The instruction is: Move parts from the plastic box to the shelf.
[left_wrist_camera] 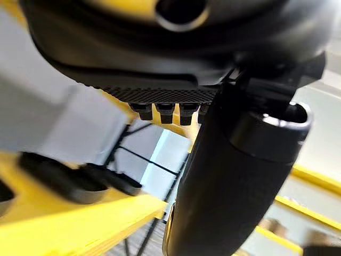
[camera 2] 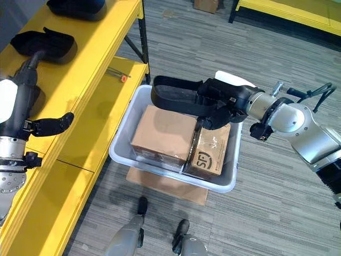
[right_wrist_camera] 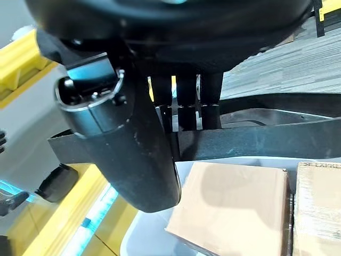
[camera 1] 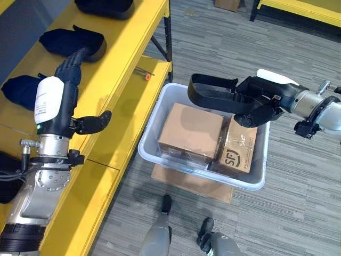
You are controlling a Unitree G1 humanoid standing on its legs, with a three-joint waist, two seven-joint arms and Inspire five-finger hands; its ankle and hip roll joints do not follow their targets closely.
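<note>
A black part [camera 2: 178, 96] is pinched by the right hand [camera 2: 224, 104] above the plastic box [camera 2: 121, 154]. The left hand [camera 1: 72, 96] is held with fingers straight over the yellow shelf [camera 1: 114, 80] beside the box.

box [camera 1: 154, 140] on the floor, right of the shelf [camera 1: 125, 64]; two cartons [camera 1: 190, 132] side by side inside; parts [camera 1: 72, 41] on the shelf's far-left level.

You are looking at a warehouse or stockroom. Yellow steel shelves [camera 1: 125, 80] with black parts [camera 1: 72, 42] stand on grey carpet floor [camera 1: 224, 48], beside a plastic box [camera 1: 154, 152] of cardboard cartons [camera 1: 191, 130].
</note>
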